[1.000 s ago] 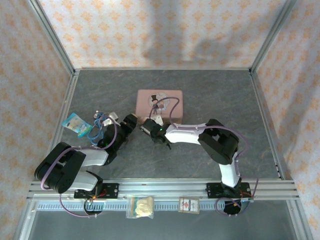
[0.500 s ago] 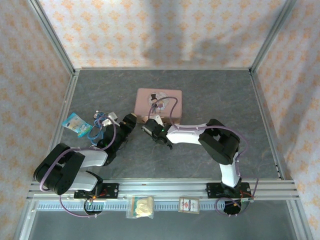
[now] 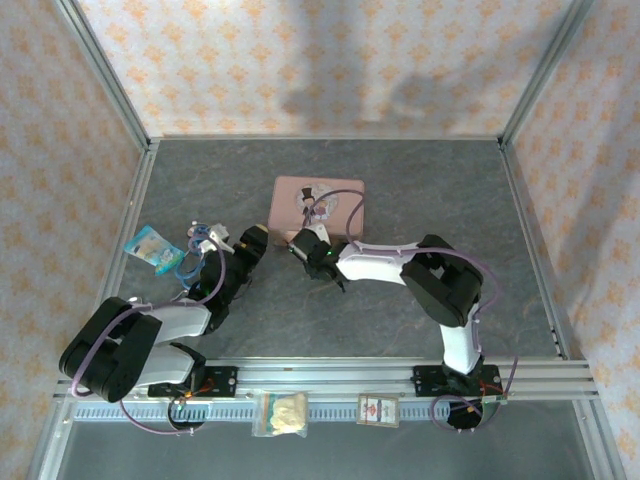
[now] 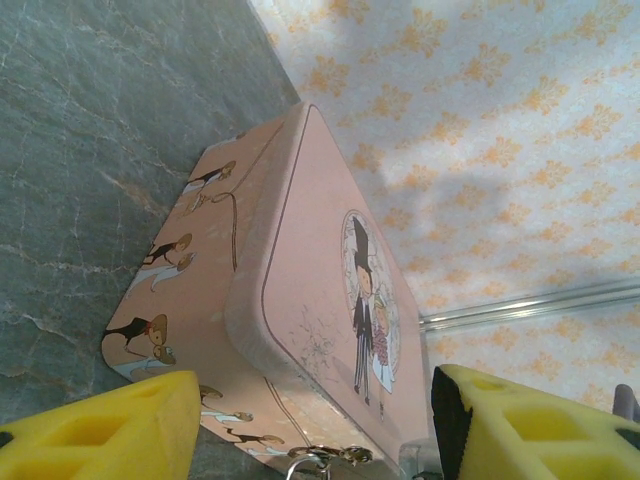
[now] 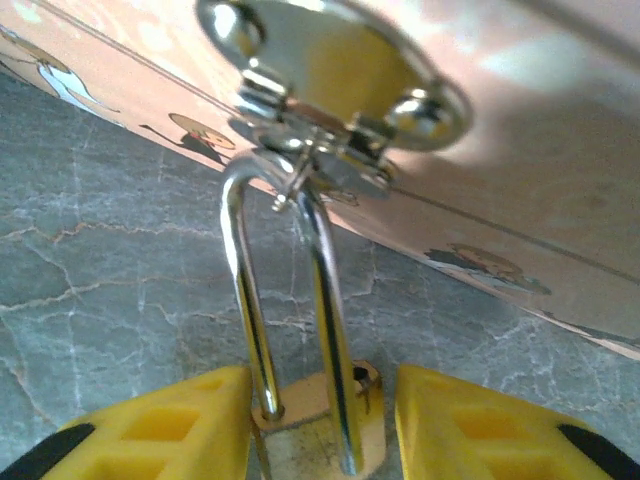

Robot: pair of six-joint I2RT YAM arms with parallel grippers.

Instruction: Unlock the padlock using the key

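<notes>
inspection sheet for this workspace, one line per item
surface: grey stone-patterned table
job's things: padlock hangs by its shackle from the clasp of the pink tin
clutter: blue packet and a small blue-white bundle, too small to identify, at left; bag and card on the front rail
grippers: right gripper shut on the padlock body; left gripper open, facing the tin
cables: purple cable along each arm, nothing snagged seen
surroundings: patterned walls, aluminium frame
</notes>
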